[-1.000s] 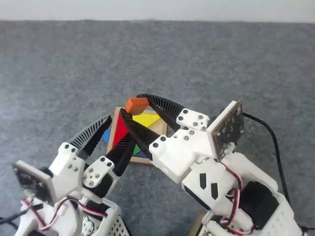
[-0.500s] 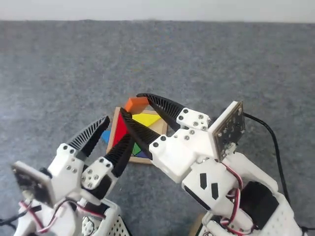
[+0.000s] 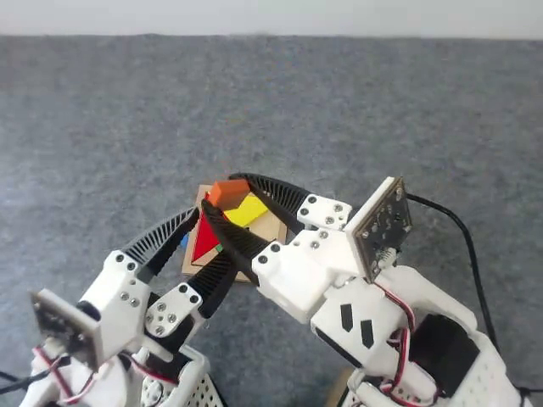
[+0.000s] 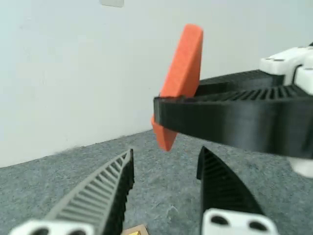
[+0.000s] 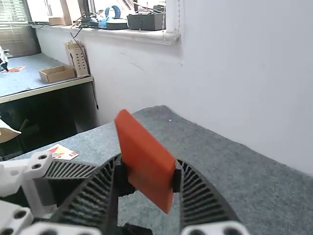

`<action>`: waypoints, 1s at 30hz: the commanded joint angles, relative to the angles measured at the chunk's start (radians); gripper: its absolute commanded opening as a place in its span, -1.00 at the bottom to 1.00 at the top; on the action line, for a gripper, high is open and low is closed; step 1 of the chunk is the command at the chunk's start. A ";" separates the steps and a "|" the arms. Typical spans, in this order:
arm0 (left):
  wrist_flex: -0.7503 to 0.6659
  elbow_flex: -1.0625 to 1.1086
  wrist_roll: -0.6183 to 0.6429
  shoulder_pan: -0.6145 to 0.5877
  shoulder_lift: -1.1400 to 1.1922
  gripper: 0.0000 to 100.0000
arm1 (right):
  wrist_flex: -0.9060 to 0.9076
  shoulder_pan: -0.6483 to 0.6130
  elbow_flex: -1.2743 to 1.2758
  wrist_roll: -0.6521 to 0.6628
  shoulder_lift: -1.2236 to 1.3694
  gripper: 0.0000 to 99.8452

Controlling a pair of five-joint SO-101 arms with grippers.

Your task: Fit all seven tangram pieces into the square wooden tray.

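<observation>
**A:** What's nearest?

**B:** The left gripper [image 4: 166, 156]. Its jaws are half open with nothing between them, and it hangs high over the near side of the tray [image 3: 270, 225].

**A:** And the piece in play?

**B:** Just beyond that, the right gripper [image 5: 146, 170] is clamped on the orange piece [image 3: 227, 190]. It holds the piece in the air above the tray's far-left corner. The piece stands tilted, on edge rather than flat.

**A:** What's in the tray already?

**B:** A red triangle [image 3: 204, 239] along the left side and a yellow piece [image 3: 246, 208] further back, with bare wood to their right. The arms hide the rest of the tray. A blue piece [image 3: 183, 242] lies just outside the left rim, on the grey mat [image 3: 339, 102] that runs to the far wall.

**A:** So how should the orange one go in?

**B:** I'd level it first, since a tilted piece is likely to catch on the rim or ride up on the red triangle. Then turn the wrist until its edges run parallel to the gap. Lower it slowly, and open the jaws only once it lies flat on the wood.

**A:** And the left arm?

**B:** Keep it clear of the way down. It looks well placed to nudge the piece home if it doesn't seat.
</observation>
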 commanded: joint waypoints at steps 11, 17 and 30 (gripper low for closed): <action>-0.003 -0.031 -0.009 -0.072 -0.003 -0.59 | 0.031 -0.047 -0.008 -0.002 -0.053 -0.98; -0.003 -0.031 -0.012 -0.072 -0.003 -0.59 | 0.033 -0.048 -0.008 -0.002 -0.053 -0.98; -0.025 -0.030 -0.014 -0.077 -0.003 -0.59 | 0.128 -0.050 -0.017 0.071 -0.054 -0.98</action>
